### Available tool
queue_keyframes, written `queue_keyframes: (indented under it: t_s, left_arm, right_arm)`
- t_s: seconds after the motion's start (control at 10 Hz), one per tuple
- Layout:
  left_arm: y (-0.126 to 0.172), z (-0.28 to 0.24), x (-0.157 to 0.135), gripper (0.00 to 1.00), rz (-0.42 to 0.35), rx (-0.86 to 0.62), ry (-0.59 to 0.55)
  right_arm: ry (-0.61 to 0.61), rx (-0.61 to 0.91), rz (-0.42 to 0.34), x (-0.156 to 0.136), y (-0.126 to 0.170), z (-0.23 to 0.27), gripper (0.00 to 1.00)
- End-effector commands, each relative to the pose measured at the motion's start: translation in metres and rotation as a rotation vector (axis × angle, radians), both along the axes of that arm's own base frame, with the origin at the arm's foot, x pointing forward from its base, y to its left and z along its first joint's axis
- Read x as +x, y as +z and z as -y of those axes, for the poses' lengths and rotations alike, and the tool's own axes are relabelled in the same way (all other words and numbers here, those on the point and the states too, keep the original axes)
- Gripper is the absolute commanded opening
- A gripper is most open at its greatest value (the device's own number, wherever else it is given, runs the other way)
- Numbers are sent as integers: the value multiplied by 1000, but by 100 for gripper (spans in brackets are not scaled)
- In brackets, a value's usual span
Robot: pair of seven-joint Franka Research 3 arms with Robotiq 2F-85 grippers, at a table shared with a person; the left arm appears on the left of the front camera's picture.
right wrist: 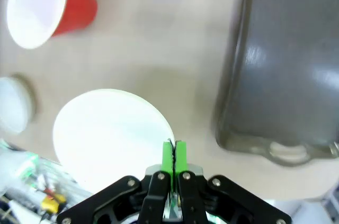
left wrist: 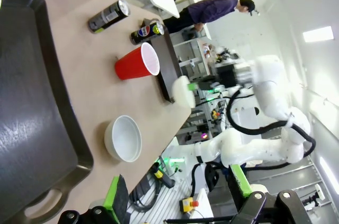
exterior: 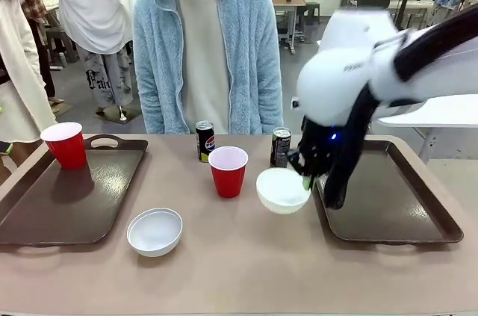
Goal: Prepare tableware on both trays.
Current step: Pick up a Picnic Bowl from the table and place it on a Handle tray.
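My right gripper (exterior: 307, 179) is shut on the rim of a white bowl (exterior: 282, 190), which hangs tilted just above the table beside the right tray (exterior: 388, 215). In the right wrist view the green pads (right wrist: 168, 159) pinch that bowl (right wrist: 108, 134) at its edge, with the tray (right wrist: 291, 65) to the right. One red cup (exterior: 66, 144) stands on the left tray (exterior: 45, 208). Another red cup (exterior: 228, 171), a second white bowl (exterior: 154, 231), the Pepsi can (exterior: 205, 140) and the other can (exterior: 281, 146) stand on the table. My left gripper (left wrist: 176, 189) is open and holds nothing.
A person in a light-blue fleece (exterior: 205, 54) stands at the far side of the table. The left wrist view shows the left tray (left wrist: 32, 102), the bowl on the table (left wrist: 123, 138), a red cup (left wrist: 136, 62) and both cans (left wrist: 108, 16).
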State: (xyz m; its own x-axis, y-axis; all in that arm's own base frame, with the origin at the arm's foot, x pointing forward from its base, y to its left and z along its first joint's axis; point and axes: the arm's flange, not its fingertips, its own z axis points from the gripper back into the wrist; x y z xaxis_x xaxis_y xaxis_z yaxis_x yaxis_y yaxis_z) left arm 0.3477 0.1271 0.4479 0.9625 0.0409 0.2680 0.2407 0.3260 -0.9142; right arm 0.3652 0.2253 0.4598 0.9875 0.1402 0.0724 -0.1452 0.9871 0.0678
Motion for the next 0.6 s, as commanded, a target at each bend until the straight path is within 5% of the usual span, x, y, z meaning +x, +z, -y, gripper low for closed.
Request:
queue_keyframes:
  t_s: [0.0,0.5]
  left_arm:
    - [2,0,0,100,12,-19,3]
    - [2,0,0,100,12,-19,3]
  right_arm:
    - [16,26,46,-20,60,17,0]
    - [71,-23,34,-1,88,125,0]
